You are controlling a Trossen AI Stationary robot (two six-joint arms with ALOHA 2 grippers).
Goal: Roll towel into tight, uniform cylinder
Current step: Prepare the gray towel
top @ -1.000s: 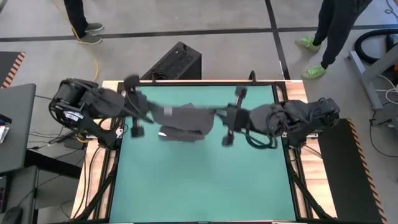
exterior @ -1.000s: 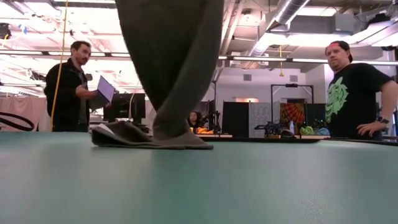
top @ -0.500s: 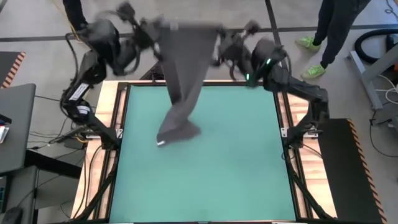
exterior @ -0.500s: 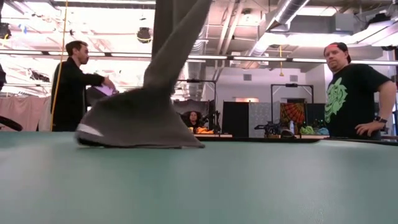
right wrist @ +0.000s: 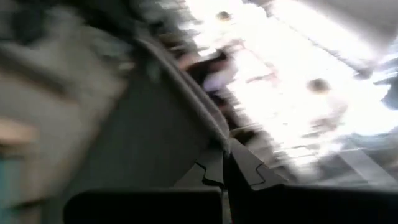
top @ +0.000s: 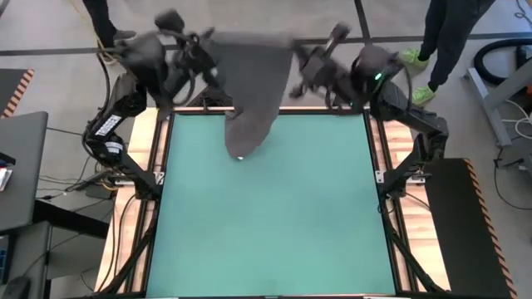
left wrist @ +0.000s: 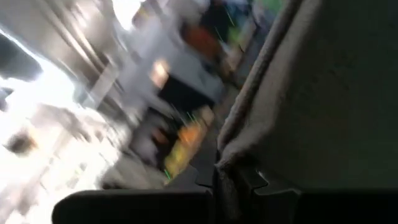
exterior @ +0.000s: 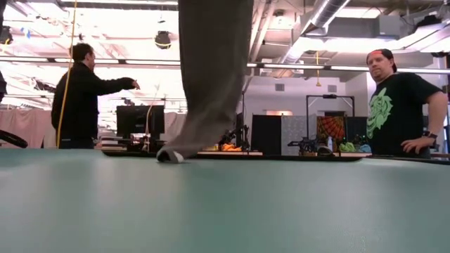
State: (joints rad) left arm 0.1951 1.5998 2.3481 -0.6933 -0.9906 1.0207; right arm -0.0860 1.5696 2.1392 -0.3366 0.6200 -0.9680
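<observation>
Item: towel, dark grey, one piece. Location: I have it in the air above the far edge of the teal mat, stretched between both arms by its top edge, hanging in a narrowing drape. In the low view its bottom tip, with the small white tag, hangs at or just above the mat's far end; I cannot tell if it touches.

Left gripper: clamped tight on one top corner.
Right gripper: clamped tight on the other.

Progress: I judge the rolling not begun. No cylinder, no fold. Remaining: lay it flat, square it, roll it tightly end to end.
</observation>
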